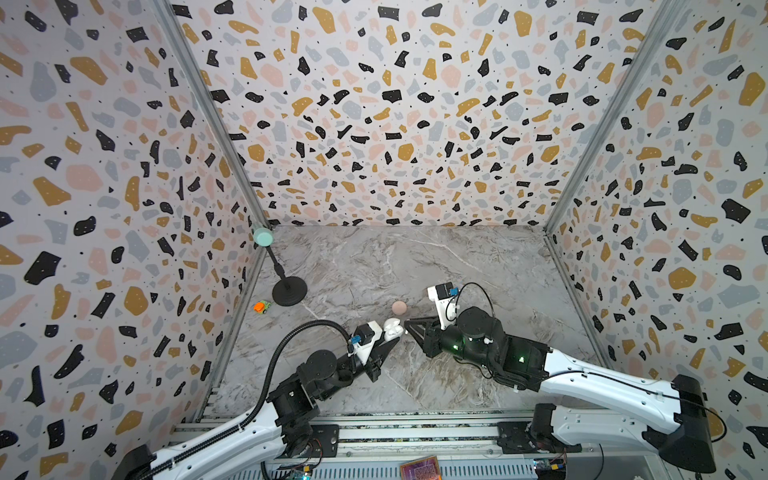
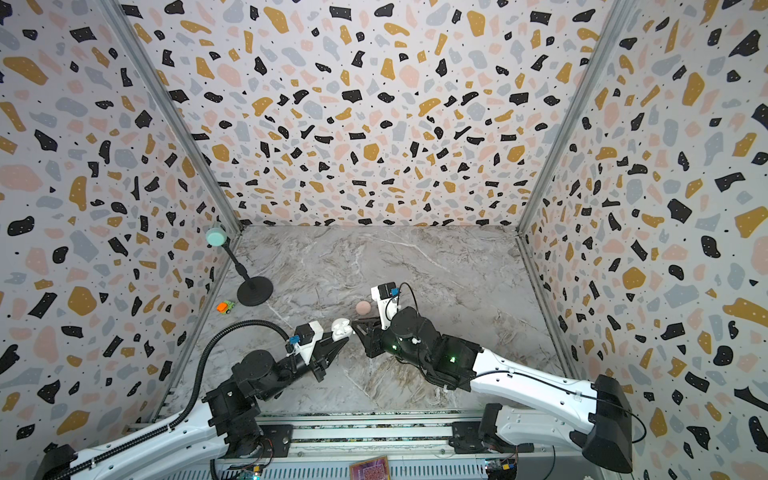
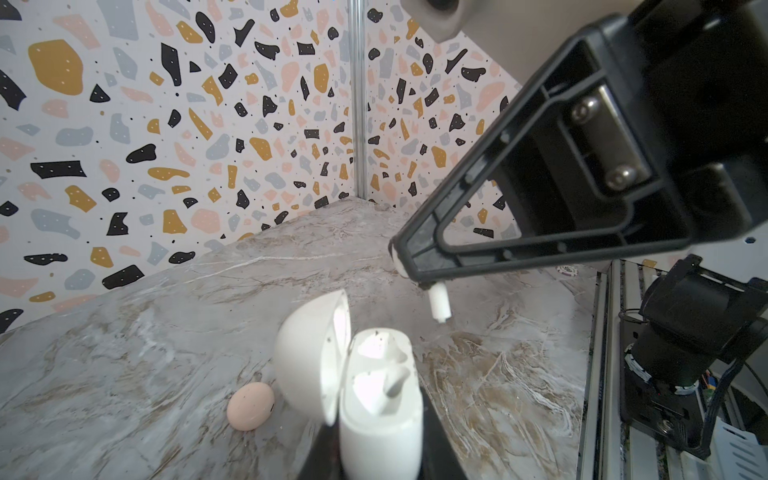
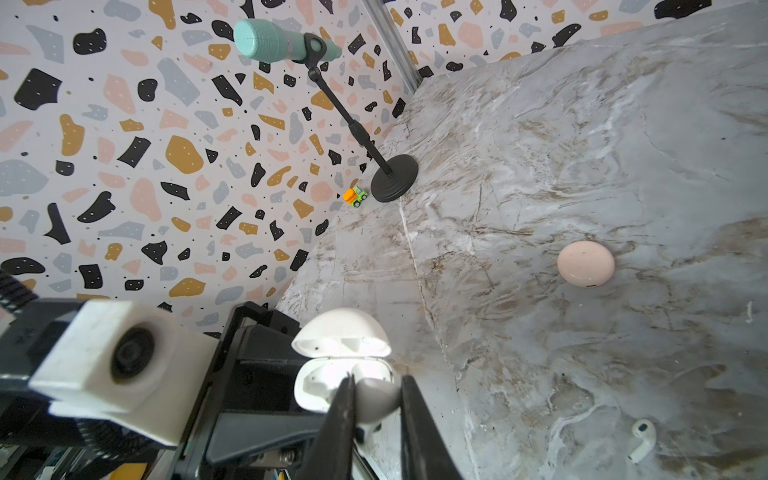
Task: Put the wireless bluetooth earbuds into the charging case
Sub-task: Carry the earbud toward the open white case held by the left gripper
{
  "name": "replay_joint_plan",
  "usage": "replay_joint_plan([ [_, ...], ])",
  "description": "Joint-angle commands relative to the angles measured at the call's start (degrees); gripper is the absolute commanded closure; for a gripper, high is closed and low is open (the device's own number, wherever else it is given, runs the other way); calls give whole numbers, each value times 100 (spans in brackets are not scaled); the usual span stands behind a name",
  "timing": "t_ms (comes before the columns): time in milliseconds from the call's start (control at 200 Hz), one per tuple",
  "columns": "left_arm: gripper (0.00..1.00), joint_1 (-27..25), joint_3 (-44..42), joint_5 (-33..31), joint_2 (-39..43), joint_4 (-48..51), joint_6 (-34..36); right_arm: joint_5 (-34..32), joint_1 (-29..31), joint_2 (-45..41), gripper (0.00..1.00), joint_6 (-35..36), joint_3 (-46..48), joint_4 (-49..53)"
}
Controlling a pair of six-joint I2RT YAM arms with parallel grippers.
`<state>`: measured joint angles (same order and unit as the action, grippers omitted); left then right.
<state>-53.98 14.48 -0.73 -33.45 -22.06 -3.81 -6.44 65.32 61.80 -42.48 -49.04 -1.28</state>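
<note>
Earbud (image 4: pixel 376 401) pinched between the nearly shut jaws of the right gripper (image 4: pixel 376 380) hangs close to, but apart from, the open white charging case (image 3: pixel 380 399), its stem aimed at the wells. The left gripper (image 1: pixel 388 341) is clamped tight on the case's lower body over the middle of the bench (image 1: pixel 415 257), nearer the front edge, apparently lifted clear of it. The likely hazards: the stem could miss its well and catch the rim, twisting the smooth bud in so narrow a grip or popping it loose. A hard push could lever the case out of the left jaws, and a stray finger could knock the raised lid (image 3: pixel 309 357) shut. Counted: two earbuds in view, the held one and a loose earbud (image 4: pixel 642 440) lying on the bench, seen only from the right wrist. Whether any sits in the case already cannot be told. Two cases: the white one and a closed pink case (image 1: pixel 399 307) just behind it toward the back edge. One microphone (image 1: pixel 262 237) on its stand (image 1: pixel 289 291) and one toy truck (image 1: pixel 262 306), both at the left edge.
</note>
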Motion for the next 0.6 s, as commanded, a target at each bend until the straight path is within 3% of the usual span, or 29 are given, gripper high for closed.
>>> replay_joint_plan([
  [0, 100, 46, -68, 99, 71, -341, -26, -194, 98, -24, 80, 99, -253, -239],
  [596, 100, 43, -66, 232, 120, -290, 4, -351, 294, 251, 80, 174, -328, -434],
])
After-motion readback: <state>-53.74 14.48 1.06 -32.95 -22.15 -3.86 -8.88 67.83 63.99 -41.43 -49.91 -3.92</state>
